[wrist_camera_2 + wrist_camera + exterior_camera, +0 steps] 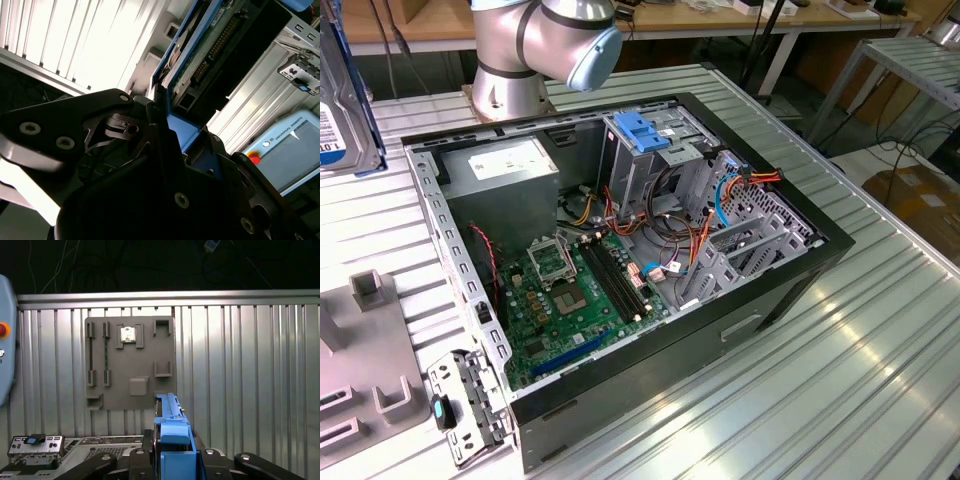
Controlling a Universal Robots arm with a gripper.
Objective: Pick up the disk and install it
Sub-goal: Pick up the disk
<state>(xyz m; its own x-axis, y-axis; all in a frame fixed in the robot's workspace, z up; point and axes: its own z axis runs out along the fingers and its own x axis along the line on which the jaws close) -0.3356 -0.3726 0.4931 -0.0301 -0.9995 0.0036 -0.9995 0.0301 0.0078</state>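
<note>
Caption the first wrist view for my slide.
Gripper clamps the disk on edge, with the grey holder and ribbed table beyond.

The silver robot arm with pale blue joint caps (545, 40) stands by the far edge of the ribbed metal table (880, 380) in the exterior view. In the second wrist view, its black gripper (162, 112) has its jaws clamped on the blue-railed, silver-grey flat disk (200, 60), held off the table.
</note>
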